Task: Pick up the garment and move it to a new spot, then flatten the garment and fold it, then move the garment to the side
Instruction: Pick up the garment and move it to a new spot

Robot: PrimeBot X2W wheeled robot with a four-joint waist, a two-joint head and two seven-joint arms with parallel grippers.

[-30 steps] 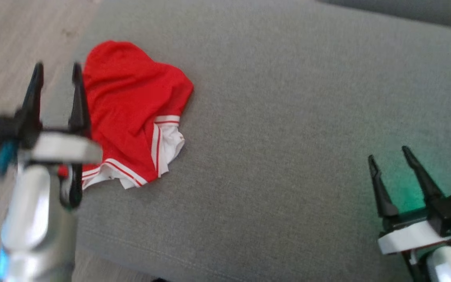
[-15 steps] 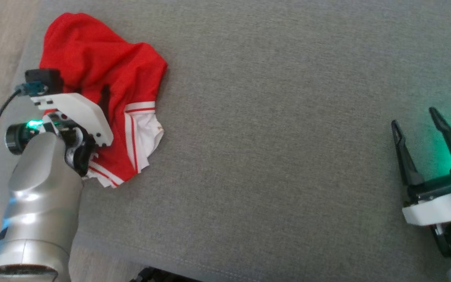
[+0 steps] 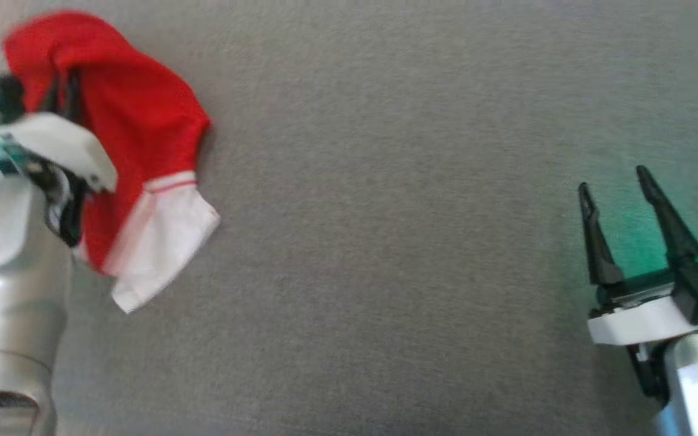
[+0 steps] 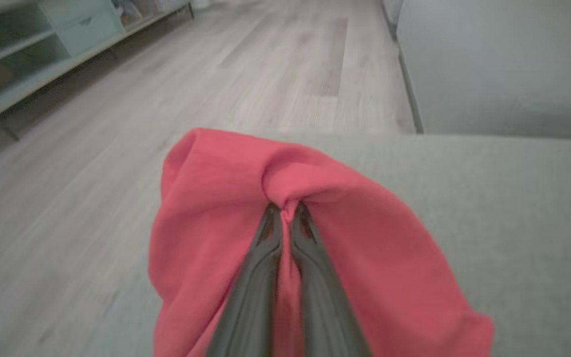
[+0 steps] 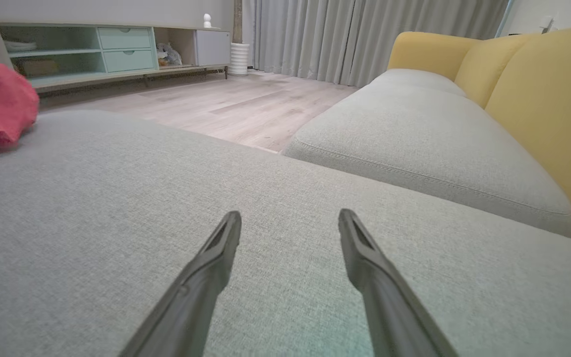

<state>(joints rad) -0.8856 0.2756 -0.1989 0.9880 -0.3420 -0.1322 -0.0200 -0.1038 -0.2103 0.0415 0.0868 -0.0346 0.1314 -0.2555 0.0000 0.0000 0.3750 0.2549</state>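
Garment point(image 3: 137, 115), red with white trim, pinched in left claw point(image 4: 285, 212).

I am watching a wide grey cushion point(image 3: 385, 272) carrying one red garment point(image 3: 137, 115), which is bunching up at its far left end.

The garment point(image 3: 143, 121) is red with a white, red-striped hem. The cushion point(image 3: 415, 254) is plain grey, the sofa back point(image 5: 543, 99) yellow.

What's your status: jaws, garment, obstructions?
Left jaws shut on red garment. Right jaws open, low over grey cushion. Garment bunched near cushion's edge. Nothing in the way.
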